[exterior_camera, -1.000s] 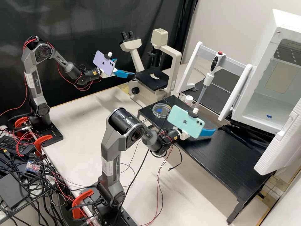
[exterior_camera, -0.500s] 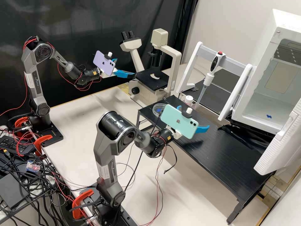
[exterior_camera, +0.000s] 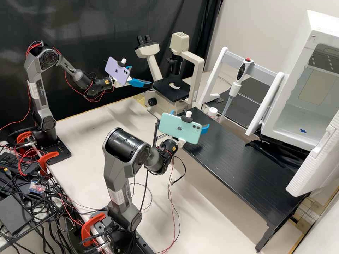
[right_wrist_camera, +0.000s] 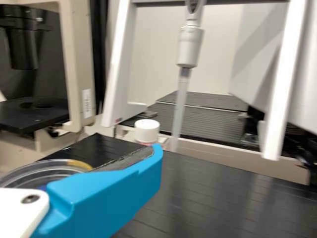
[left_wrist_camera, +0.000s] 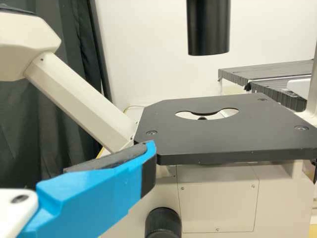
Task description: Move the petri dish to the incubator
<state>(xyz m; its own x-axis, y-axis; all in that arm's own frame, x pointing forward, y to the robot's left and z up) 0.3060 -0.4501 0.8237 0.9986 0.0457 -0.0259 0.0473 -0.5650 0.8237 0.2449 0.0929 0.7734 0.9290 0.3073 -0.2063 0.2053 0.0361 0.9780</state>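
The petri dish (right_wrist_camera: 42,171) lies on the black bench (right_wrist_camera: 223,198) behind 1 blue finger (right_wrist_camera: 111,193) of the right pincer (exterior_camera: 190,120), released like the left pincer (exterior_camera: 142,75), each with 2 fingers apart.

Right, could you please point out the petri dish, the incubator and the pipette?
Petri dish (right_wrist_camera: 42,172): right wrist view, on its clear top.
Incubator (exterior_camera: 291,121): high view, on its inner floor.
Pipette (exterior_camera: 234,89): high view, on its white collar.

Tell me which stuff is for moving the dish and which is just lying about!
For the job:
- petri dish, on the black table
- incubator, the open white box

Just there:
- microscope
- pipette
- white-capped bottle
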